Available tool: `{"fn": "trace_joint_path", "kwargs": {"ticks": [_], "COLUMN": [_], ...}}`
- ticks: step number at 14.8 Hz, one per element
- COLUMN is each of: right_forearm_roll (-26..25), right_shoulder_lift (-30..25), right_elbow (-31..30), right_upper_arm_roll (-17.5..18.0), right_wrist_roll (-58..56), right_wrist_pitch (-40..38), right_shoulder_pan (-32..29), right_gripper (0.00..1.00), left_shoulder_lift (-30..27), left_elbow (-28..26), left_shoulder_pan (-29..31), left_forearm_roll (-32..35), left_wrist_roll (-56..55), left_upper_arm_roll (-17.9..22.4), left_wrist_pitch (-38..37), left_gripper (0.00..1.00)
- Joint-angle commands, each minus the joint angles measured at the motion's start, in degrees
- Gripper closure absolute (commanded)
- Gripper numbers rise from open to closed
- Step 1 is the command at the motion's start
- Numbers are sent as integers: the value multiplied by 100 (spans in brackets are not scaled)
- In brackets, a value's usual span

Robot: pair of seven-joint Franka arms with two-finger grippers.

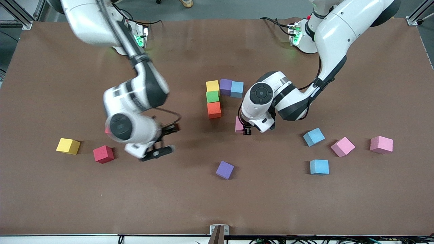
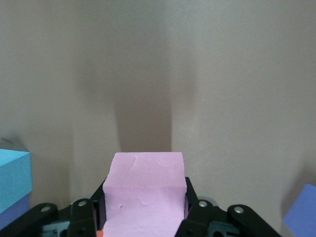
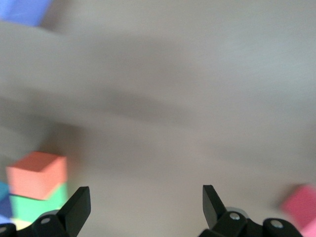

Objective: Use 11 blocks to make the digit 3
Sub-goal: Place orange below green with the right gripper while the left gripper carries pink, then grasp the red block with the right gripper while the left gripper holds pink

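Note:
Five blocks form an L on the table: yellow (image 1: 212, 85), purple (image 1: 225, 86) and blue (image 1: 237, 89) in a row, with green (image 1: 212, 97) and orange (image 1: 214, 110) running from the yellow toward the front camera. My left gripper (image 1: 244, 130) is shut on a pink block (image 1: 239, 124), low over the table beside the orange one. The left wrist view shows that pink block (image 2: 145, 192) filling the jaws of the left gripper (image 2: 145, 210). My right gripper (image 1: 165, 139) is open and empty over bare table; the right wrist view shows it (image 3: 145, 197) with wide jaws and the orange block (image 3: 37, 174) off to one side.
Loose blocks: yellow (image 1: 68, 146) and red (image 1: 103, 154) toward the right arm's end, another red (image 1: 107, 130) mostly hidden by the right wrist. A purple block (image 1: 225, 169) lies nearer the front camera. Two blue (image 1: 314, 136), (image 1: 319, 166) and two pink (image 1: 342, 146), (image 1: 381, 144) lie toward the left arm's end.

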Motion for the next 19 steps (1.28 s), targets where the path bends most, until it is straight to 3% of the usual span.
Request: {"fn": "trace_joint_path", "kwargs": {"ticks": [1, 5, 8, 11, 16, 19], "right_forearm_roll": [-265, -389, -433, -433, -442, -442], "right_shoulder_lift": [-76, 108, 398, 416, 408, 381], "right_elbow": [-172, -181, -199, -812, -1200, -1393], "right_upper_arm_roll": [149, 149, 149, 141, -61, -167], "right_wrist_roll": [-1199, -2941, -3426, -4050, -4052, -4025], "right_wrist_pitch": [145, 733, 1155, 2103, 2228, 2237], "right_shoulder_pan": [-829, -1577, -1824, -1868, -1851, -1851], "right_gripper": [0, 0, 0, 0, 0, 0], "left_shoulder_lift": [-83, -135, -136, -135, -92, -56], "left_elbow": [-269, -707, -980, -1165, -1210, -1210], "left_shoulder_pan": [-73, -196, -222, -240, -494, -556], "left_forearm_roll": [59, 59, 59, 59, 59, 410], "left_wrist_roll": [-147, -673, -1095, -1368, -1632, -1983], "left_upper_arm_roll": [21, 21, -5, -119, -199, -190], "left_wrist_pitch": [82, 83, 363, 662, 821, 839], "left_gripper": [92, 92, 92, 92, 91, 91]}}
